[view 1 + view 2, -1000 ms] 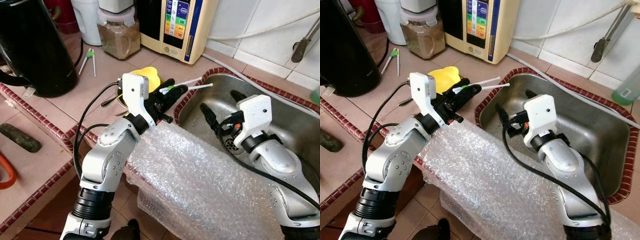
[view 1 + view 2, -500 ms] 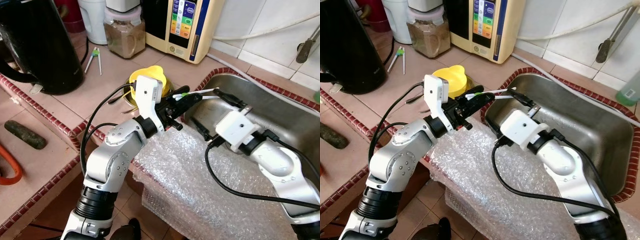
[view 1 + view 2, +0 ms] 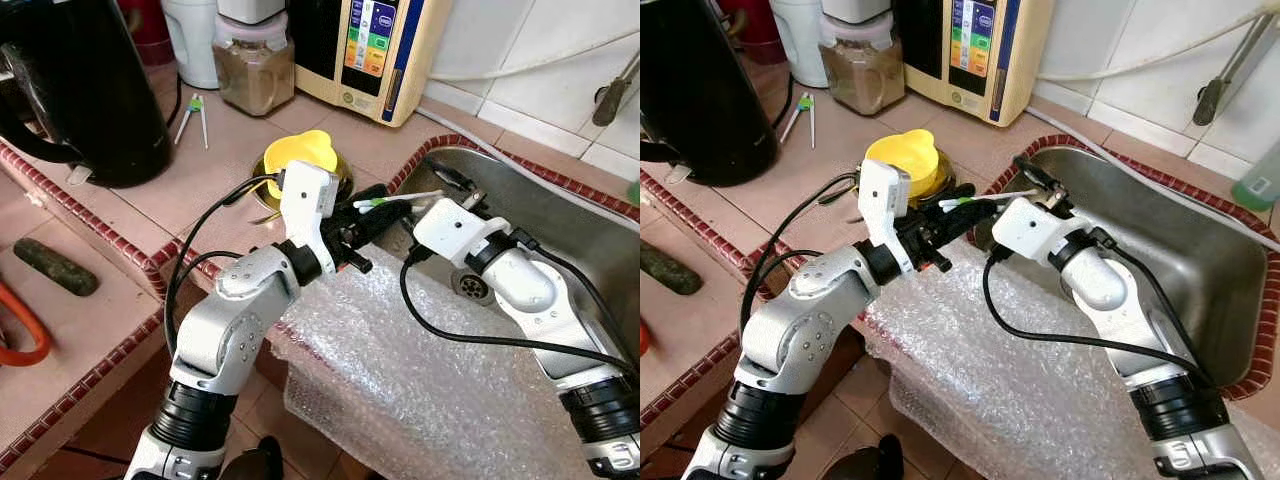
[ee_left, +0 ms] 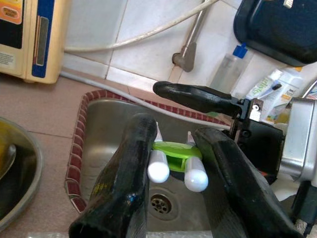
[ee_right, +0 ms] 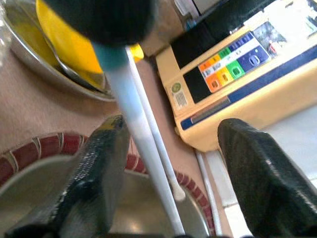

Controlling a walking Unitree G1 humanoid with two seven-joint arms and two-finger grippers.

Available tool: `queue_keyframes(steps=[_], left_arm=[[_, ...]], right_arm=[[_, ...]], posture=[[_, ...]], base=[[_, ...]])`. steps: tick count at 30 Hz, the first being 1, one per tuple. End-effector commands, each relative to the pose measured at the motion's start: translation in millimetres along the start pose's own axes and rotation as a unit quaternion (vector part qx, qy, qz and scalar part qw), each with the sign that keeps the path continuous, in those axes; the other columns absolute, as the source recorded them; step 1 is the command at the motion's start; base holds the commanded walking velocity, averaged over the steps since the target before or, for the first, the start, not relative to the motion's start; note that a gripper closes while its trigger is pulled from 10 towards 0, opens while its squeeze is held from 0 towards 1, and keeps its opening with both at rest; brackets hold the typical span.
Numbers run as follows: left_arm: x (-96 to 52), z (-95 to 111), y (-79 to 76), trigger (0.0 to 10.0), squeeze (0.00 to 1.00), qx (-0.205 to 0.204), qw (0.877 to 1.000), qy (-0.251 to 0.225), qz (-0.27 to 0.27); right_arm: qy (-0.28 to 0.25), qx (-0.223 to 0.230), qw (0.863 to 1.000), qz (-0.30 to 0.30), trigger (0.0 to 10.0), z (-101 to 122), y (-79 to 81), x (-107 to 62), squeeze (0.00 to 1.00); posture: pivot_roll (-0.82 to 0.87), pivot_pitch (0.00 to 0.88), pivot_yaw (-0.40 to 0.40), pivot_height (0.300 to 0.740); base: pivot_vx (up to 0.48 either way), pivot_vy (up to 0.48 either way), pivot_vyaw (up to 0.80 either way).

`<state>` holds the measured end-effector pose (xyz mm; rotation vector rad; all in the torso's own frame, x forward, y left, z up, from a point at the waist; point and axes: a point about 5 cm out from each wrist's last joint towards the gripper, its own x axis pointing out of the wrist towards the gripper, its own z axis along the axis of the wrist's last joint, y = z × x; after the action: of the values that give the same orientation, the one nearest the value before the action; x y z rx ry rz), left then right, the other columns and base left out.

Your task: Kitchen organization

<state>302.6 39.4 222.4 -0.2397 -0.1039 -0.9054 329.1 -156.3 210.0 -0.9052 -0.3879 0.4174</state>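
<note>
since a second ago the right hand (image 3: 447,180) has been turned inward over the steel sink (image 3: 590,240), fingers apart around the white training chopsticks with green clip (image 3: 395,200), clamped in the left hand (image 3: 372,200) over the worktop edge; a handover seems underway.

The black kettle (image 3: 70,90) is cut off at the frame edge; the sink's (image 3: 1200,250) near wall hides behind the right arm.

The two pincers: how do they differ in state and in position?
The left pincer is shut on the white chopsticks, while the right pincer is open and holds nothing. The left one grips the chopsticks near their green clip; the right one straddles their far ends. Both have black fingers and hover at the sink edge.
</note>
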Motion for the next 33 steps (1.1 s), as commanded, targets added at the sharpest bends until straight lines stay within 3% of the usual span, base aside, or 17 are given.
queue_keyframes(steps=[1, 2, 5, 11, 23, 24, 25, 26, 28, 29, 30, 33], left_arm=[[-0.6, -0.2, -0.2, 5.3, 0.0, 0.005, 1.0, -0.001, 0.005], [-1.0, 0.2, 1.1, 4.7, 0.0, 0.005, 1.0, -0.002, 0.009], [-1.6, 1.3, 5.6, 5.1, 0.0, 0.011, 1.0, -0.004, 0.023], [-1.1, 4.2, 9.8, 4.8, 0.0, 0.012, 0.999, -0.009, 0.032], [1.7, 1.7, 3.9, 4.7, 0.0, 0.006, 1.0, -0.008, 0.023], [2.4, 1.2, 2.4, 4.6, 0.0, -0.001, 1.0, -0.008, 0.021], [2.4, 1.2, 2.4, 4.6, 0.0, -0.001, 1.0, -0.008, 0.021], [3.3, 0.7, 0.0, 4.6, 0.0, -0.001, 1.0, -0.007, 0.015], [3.7, -0.3, -1.6, 4.7, 0.0, -0.002, 1.0, -0.006, 0.012], [3.7, -0.6, -2.1, 4.7, 0.0, -0.003, 1.0, -0.006, 0.012], [3.7, -0.9, -2.6, 4.7, 0.0, -0.003, 1.0, -0.005, 0.012], [3.0, -0.5, -2.2, 4.8, 0.0, -0.002, 1.0, -0.006, 0.014]], right_arm=[[0.006, -0.004, 1.0, -0.003, 0.0, -5.1, -0.8, -5.1, 0.0], [0.009, -0.005, 1.0, -0.005, 0.0, -6.3, -1.5, -6.6, 0.0], [0.02, 0.001, 1.0, -0.01, 0.0, -10.3, -4.2, -12.2, 0.0], [0.037, 0.014, 0.999, -0.008, 0.0, -19.1, -1.4, -18.9, 0.0], [0.017, 0.03, 0.999, -0.006, 0.0, -11.7, 8.1, -0.3, 0.0], [0.015, 0.028, 0.999, -0.009, 1.4, -11.3, 8.9, 2.6, 0.0], [0.015, 0.028, 0.999, -0.009, 1.4, -11.3, 8.9, 2.6, 0.0], [0.013, 0.03, 0.999, -0.011, 3.8, -10.7, 9.1, 5.5, 0.0], [0.011, 0.029, 0.999, -0.012, 3.8, -10.6, 9.3, 7.8, 0.0], [0.01, 0.029, 0.999, -0.013, 2.4, -10.4, 9.0, 8.4, 0.0], [0.009, 0.031, 0.999, -0.013, 0.0, -10.3, 9.0, 8.8, 0.0], [0.01, 0.028, 0.999, -0.017, 0.0, -11.5, 6.1, 9.1, 0.0]], posture=[[0.02, 0.196, -0.047, 0.74], [0.02, 0.196, -0.047, 0.74], [0.02, 0.197, -0.044, 0.74], [0.02, 0.195, -0.043, 0.74], [0.02, 0.193, -0.044, 0.74], [0.03, 0.194, -0.046, 0.74], [0.03, 0.194, -0.046, 0.74], [0.02, 0.195, -0.046, 0.74], [0.02, 0.195, -0.046, 0.74], [0.02, 0.197, -0.047, 0.74], [0.03, 0.197, -0.047, 0.74], [0.03, 0.197, -0.049, 0.74]], base=[[0.0, 0.0, 0.0], [0.0, 0.0, 0.0], [0.0, 0.0, 0.0], [0.0, 0.0, 0.0], [0.0, 0.0, 0.0], [0.0, 0.0, 0.0], [0.0, 0.0, 0.0], [0.0, 0.0, 0.0], [0.0, 0.0, 0.0], [0.0, 0.0, 0.0], [0.0, 0.0, 0.0], [0.0, 0.0, 0.0]])
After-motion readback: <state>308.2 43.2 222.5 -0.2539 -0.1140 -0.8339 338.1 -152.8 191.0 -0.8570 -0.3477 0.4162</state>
